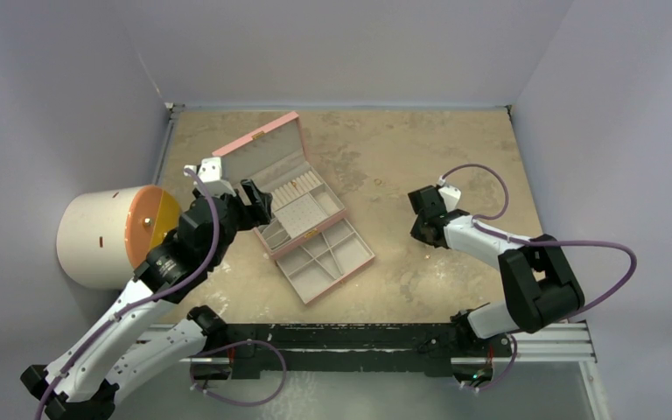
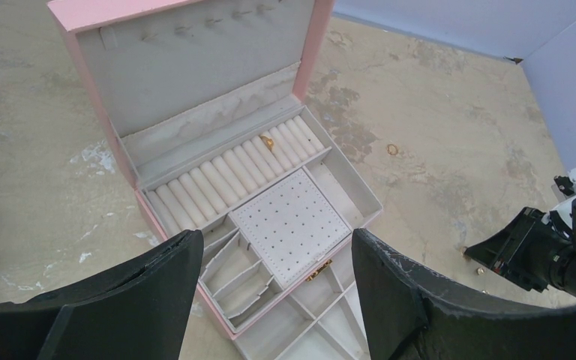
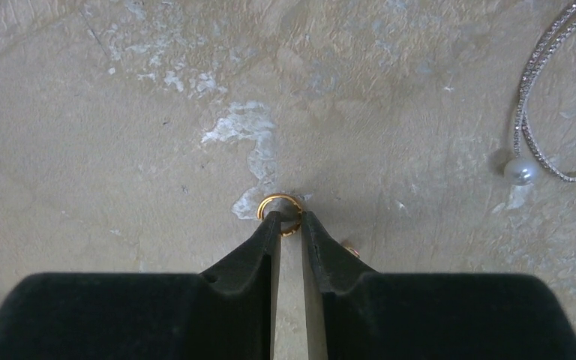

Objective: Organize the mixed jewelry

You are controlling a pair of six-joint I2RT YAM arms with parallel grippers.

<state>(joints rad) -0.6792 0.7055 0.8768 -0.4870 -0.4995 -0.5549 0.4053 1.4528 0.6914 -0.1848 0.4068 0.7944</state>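
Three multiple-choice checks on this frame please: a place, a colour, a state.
1. The jewelry box's outside is: A. pink B. blue C. black
2. The left pincer is: A. shut on a ring B. open, empty C. out of view
3. Where is the gold ring by the right pincer? A. inside the box B. at its fingertips, outside the box C. in the left pincer
Answers: A, the lid edge is pink; B, its fingers stand wide apart; B, it sits at the tips over the table.
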